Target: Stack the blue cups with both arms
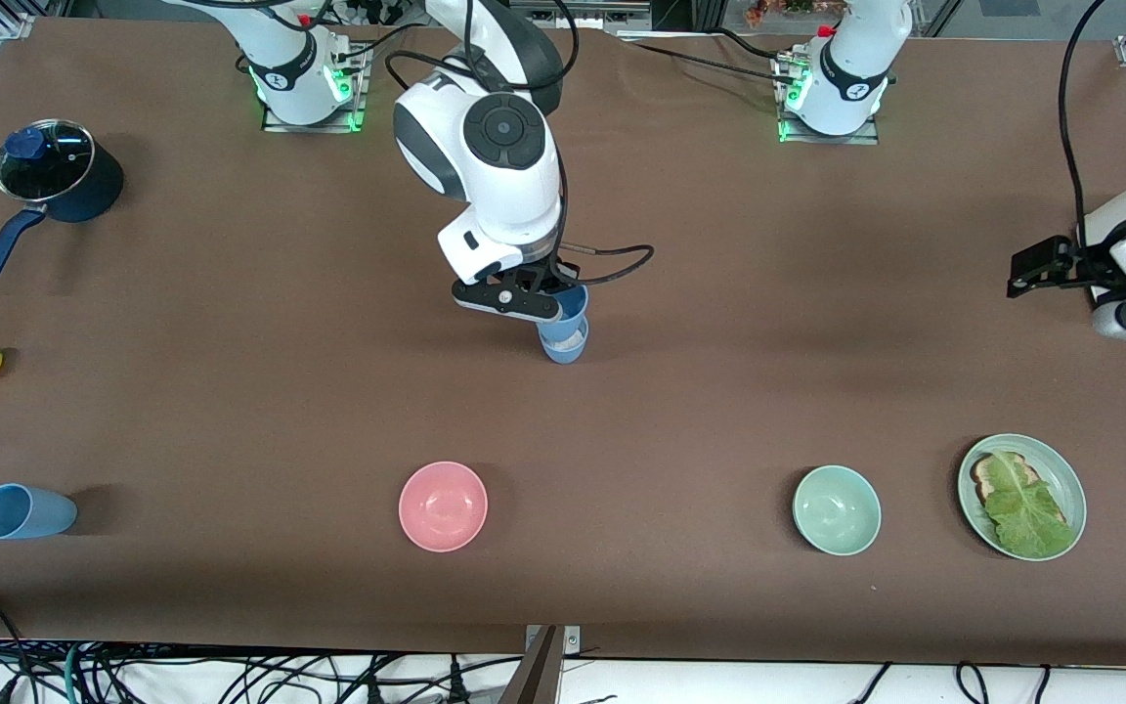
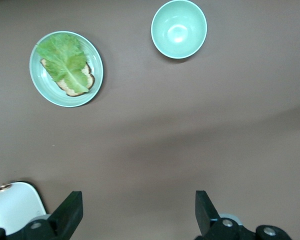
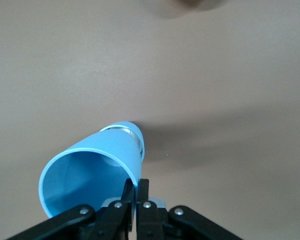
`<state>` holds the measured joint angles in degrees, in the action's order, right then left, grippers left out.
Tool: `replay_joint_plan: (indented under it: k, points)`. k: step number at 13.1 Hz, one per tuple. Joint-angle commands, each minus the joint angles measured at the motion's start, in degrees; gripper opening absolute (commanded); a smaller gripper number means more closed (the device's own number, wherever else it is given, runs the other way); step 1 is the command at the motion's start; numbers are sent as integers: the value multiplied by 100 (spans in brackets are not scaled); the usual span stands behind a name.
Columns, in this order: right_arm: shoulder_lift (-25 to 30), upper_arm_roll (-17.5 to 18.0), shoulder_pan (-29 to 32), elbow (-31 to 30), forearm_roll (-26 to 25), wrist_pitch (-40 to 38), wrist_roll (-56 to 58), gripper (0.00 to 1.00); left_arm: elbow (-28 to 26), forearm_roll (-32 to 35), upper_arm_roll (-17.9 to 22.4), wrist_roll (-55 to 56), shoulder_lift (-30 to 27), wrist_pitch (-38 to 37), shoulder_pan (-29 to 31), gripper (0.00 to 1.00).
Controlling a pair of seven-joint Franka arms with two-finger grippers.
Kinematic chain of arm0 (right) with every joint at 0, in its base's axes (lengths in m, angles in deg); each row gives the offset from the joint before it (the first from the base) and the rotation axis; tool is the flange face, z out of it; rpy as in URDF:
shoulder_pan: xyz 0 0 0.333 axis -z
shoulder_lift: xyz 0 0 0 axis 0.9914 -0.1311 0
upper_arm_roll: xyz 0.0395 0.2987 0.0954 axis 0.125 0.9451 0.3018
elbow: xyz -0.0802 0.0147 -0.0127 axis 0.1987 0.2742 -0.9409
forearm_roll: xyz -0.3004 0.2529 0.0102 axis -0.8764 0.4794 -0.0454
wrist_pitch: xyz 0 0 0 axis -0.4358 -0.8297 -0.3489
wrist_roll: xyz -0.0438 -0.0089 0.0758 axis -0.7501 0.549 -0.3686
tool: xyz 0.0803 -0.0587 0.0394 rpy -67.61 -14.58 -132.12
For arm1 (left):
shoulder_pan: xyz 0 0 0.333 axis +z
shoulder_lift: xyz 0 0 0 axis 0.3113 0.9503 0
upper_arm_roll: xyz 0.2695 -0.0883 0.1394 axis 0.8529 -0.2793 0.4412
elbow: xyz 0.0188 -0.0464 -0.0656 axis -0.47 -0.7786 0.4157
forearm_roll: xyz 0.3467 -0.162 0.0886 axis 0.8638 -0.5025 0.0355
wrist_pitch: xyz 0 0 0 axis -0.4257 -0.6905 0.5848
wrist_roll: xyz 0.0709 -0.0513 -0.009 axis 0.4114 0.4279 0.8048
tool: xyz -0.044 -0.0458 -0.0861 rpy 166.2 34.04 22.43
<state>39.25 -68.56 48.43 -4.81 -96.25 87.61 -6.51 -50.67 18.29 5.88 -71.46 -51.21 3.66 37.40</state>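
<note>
Matte light-blue plastic forms the tapered cup [image 1: 564,328] whose rim the right gripper [image 1: 551,293] pinches between closed fingers over the brown table [image 1: 719,293] mid-table. Another smooth blue cup [image 1: 23,511] lies on its side at the right arm's end, near the front camera. Waiting, the left gripper [image 2: 137,212] hangs with fingers spread wide, empty, over the left arm's end.

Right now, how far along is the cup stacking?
Partly done: the right gripper is shut on the rim of a blue cup that sits in a second cup mid-table. Another cup lies on its side near the right arm's end, unstacked. The left gripper waits open.
</note>
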Motion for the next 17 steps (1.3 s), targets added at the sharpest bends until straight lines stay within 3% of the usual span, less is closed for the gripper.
replay_joint_plan:
  k: [1, 8, 12, 17]
  points:
    - [-188, -48, -138, 190, -155, 160, -206, 1, -104, -107, 491, -475, -250, -70, -300, 99]
    - [-197, -48, -138, -3, -181, 301, -215, 2, -130, -107, 1010, -493, -277, -175, -845, 99]
    - [-206, -48, -121, -74, -296, 319, -215, 2, -139, -187, 2336, -554, -338, -237, -2066, 99]
    - [-162, -48, -121, -82, -278, 319, -224, 5, -218, -195, 2769, -572, -391, -237, -2472, 99]
